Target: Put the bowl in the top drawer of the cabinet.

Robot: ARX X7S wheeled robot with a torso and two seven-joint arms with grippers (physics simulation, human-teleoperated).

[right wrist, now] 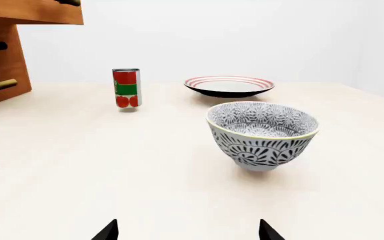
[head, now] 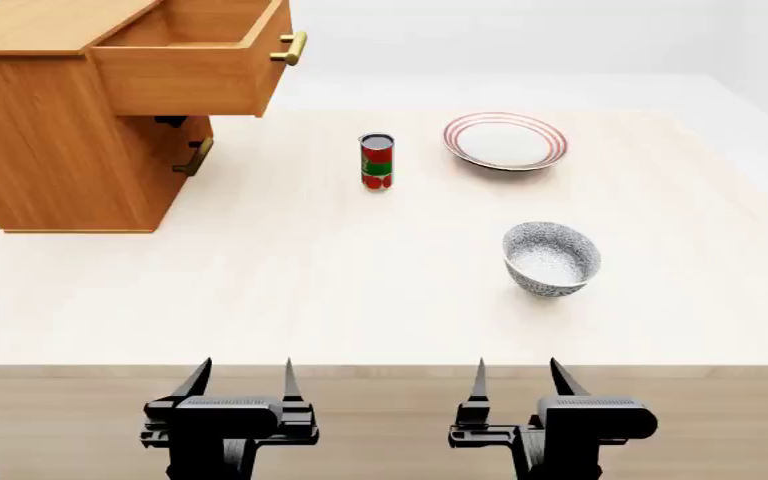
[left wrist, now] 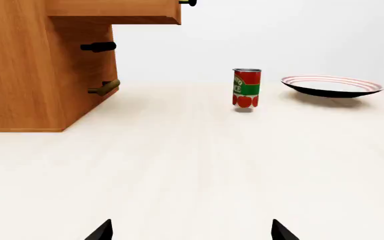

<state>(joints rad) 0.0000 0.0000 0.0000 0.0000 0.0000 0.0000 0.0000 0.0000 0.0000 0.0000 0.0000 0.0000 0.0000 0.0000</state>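
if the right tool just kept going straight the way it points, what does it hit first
Most likely the bowl: it stands almost dead ahead of the open right tool, slightly off centre, with bare table between them. The plate lies farther behind.

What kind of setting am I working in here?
Likely a simulated kitchen-style tabletop: a pale wooden table carrying a cabinet, a tomato can, a plate and a bowl.
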